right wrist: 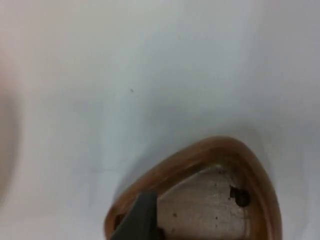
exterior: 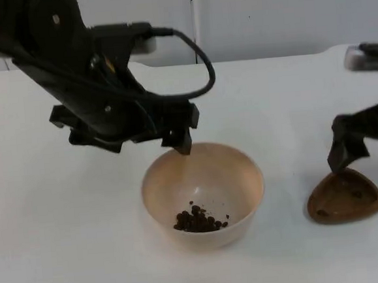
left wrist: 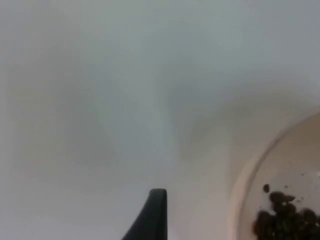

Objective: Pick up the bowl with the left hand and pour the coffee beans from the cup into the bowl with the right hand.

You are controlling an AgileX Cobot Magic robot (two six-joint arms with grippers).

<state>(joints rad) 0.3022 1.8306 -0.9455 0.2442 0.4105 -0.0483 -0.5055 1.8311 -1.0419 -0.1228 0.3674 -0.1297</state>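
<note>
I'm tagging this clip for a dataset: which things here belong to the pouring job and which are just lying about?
Job:
- bowl
- coffee beans in the bowl
- brown cup
- left tool at the bowl's rim
- right tool at the cup's rim

Lying about:
- nothing

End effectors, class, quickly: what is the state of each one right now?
Left end effector: at the bowl's far rim; part open, empty.
Right end effector: at the brown cup's rim; grip cannot be told.
</note>
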